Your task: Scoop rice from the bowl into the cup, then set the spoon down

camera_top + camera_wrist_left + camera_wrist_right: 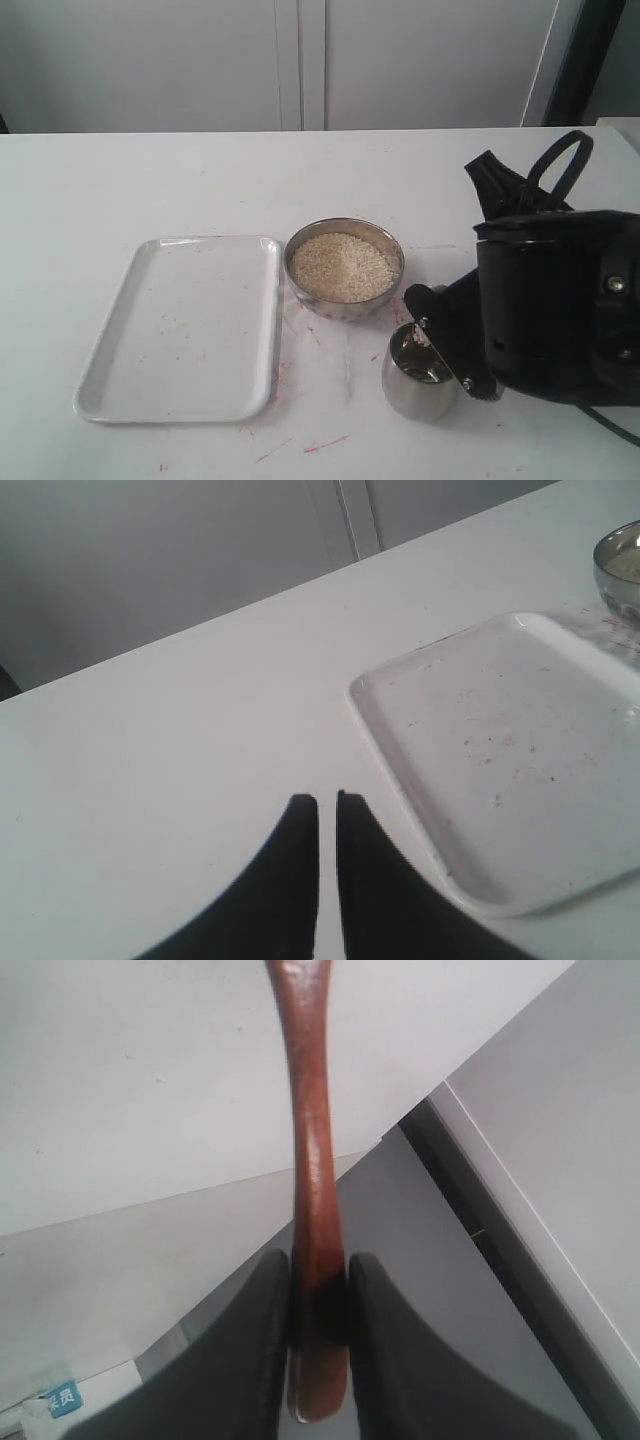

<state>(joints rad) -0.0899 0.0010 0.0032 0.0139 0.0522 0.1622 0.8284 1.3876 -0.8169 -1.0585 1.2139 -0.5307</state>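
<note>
- We see the spoon (pixel 312 1160) pinched by its handle between the fingers of our right gripper (pixel 320 1265), which hangs high over the table to the right of the cup (pixel 418 390).
- The cup stands just beside the bowl (pixel 340 306), which holds the rice (pixel 343 265).
- A white tray (pixel 180 330) lies on the bowl's other side.
- Our left gripper (pixel 327 805), its fingers nearly pressed together on nothing, hovers over the table (pixel 150 180) near the tray.

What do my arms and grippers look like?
The left gripper and right gripper have smooth matte-black fingers that curve and taper to blunt tips. The right arm's bulky black wrist housing shows silver screws and a looped black cable.
</note>
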